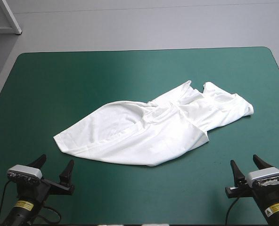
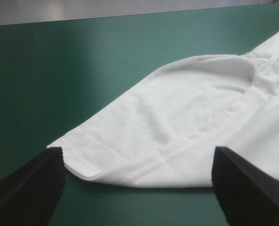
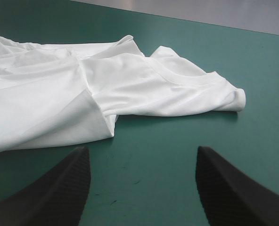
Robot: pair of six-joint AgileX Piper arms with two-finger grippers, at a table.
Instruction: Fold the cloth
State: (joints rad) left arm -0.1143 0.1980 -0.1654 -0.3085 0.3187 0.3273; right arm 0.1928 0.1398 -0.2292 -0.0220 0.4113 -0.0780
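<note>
Two grippers sit low at the near edge of the table, one on each side. The left gripper [image 1: 56, 161] has its black fingers wide apart and holds nothing. Just ahead of it, a corner of the white T-shirt [image 1: 139, 132] lies flat on the teal-green cover [image 1: 59, 80]. The right gripper [image 1: 243, 161] is wide open too, with nothing in it. A strip of bare cover lies ahead of it, then the shirt. The T-shirt lies low and rumpled, partly folded over itself. Its long way runs on a slant, from the hem corner [image 2: 87, 150] by the left gripper to the neck end [image 3: 186, 77], farther off ahead of the right gripper.
</note>
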